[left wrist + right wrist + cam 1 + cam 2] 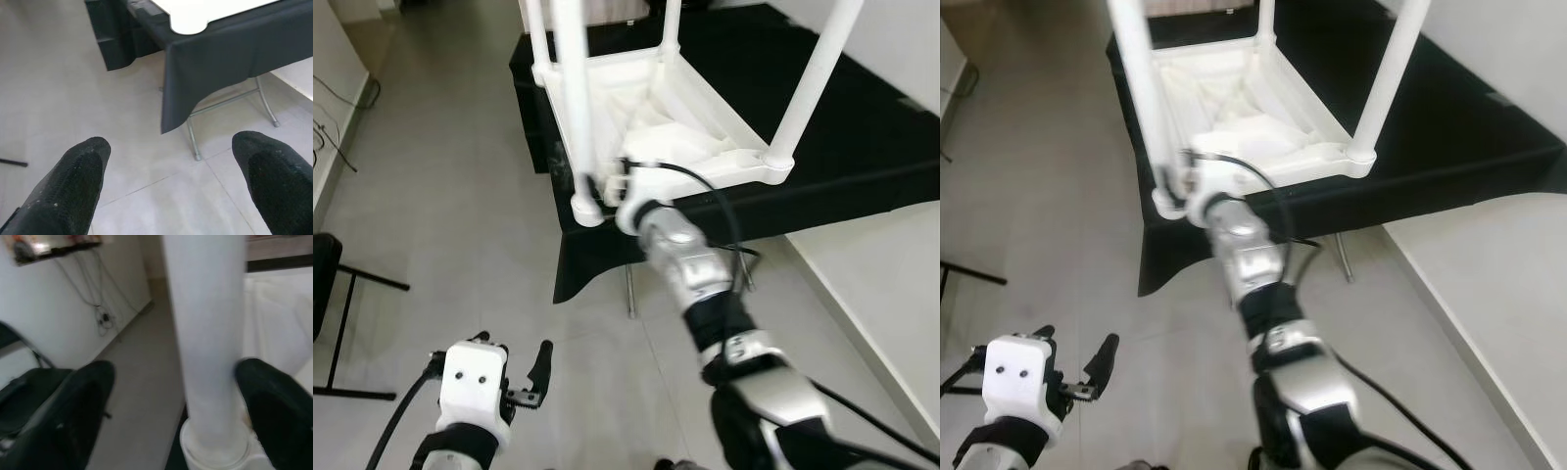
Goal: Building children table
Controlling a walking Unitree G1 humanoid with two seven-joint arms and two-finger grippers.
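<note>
Here the white children's table lies upside down on the black-draped surface, its 4 legs pointing up. The right end effector is spread wide around the nearest corner leg, one finger touching it. Out over the floor, the left end effector gapes empty.

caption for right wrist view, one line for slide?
Right gripper open around a white table leg seated in its socket.
</note>
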